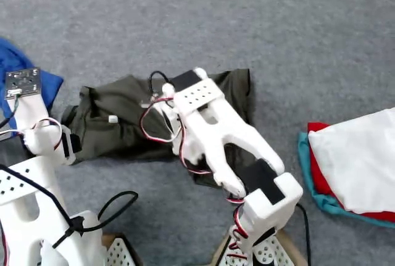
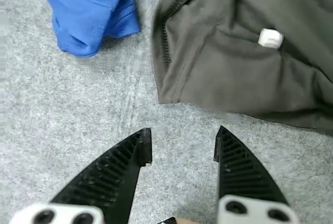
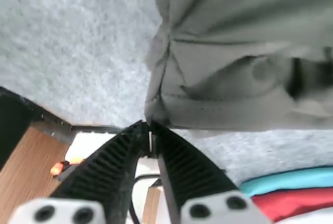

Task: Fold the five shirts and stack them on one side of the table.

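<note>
A dark olive shirt lies crumpled on the grey table, left of centre. My right gripper is shut on an edge of the olive shirt, and the cloth runs out from its closed tips. In the high view the right arm stands over the shirt's right half. My left gripper is open over bare table, just short of the olive shirt's left edge, with nothing between its fingers. A blue shirt is bunched at the far left, close beside the left arm.
At the right edge a white shirt lies folded on a red one and a teal one. A small white tag sits on the olive shirt. The blue shirt lies just beyond the left gripper.
</note>
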Controlling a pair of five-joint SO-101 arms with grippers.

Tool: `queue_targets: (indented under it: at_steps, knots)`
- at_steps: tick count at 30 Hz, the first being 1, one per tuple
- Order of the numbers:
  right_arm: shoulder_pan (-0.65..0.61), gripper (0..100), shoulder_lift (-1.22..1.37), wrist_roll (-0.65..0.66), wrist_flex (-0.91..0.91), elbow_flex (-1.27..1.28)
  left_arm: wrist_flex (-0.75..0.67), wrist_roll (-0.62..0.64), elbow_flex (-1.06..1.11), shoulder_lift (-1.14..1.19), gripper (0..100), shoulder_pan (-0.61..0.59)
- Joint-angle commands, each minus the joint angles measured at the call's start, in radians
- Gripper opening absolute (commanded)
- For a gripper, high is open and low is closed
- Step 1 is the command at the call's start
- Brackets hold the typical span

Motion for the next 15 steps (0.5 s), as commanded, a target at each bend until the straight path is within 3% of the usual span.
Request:
queue_targets:
  at_steps: [1, 6, 11, 15]
  knots:
    - [-0.015, 1.3, -0.068, -0.009, -0.029, 0.048, -0.005, -0.011, -0.006, -0.024, 21, -0.031]
    - [-0.015, 10.5, -0.105, 0.029, -0.071, 0.062, -0.008, -0.038, -0.005, -0.024, 21, -0.048]
    - [-0.01, 16.7, -0.229, 0.026, 0.023, -0.001, -0.029, -0.031, -0.012, -0.015, 21, -0.04]
    - [0.041, 16.7, -0.363, -0.014, 0.015, -0.104, -0.106, 0.077, -0.012, 0.007, 21, -0.043]
